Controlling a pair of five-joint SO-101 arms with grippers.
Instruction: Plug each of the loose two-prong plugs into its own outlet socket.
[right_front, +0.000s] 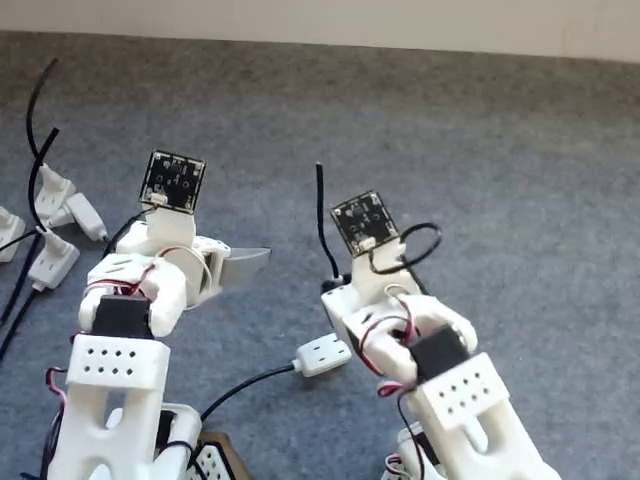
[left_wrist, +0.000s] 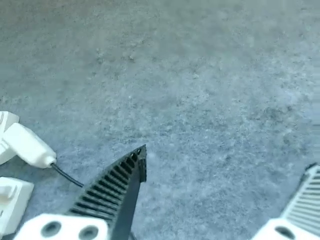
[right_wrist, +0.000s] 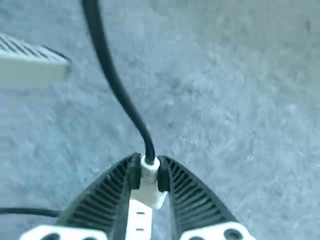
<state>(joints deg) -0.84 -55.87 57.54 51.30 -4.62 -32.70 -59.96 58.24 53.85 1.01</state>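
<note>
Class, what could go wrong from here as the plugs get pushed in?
The right gripper pinches the plug close to its cord, so it may tilt under pressure. The socket lies loose on the carpet, and the open left gripper is not holding it, so it may slide.

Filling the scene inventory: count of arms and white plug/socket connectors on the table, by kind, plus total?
Arms: 2 (left gripper, right gripper)
White connectors: 6 (4 in the left cluster, mid-table socket, held connector in the right gripper)
Total: 8. The cropped piece at the bottom edge is not counted.
</note>
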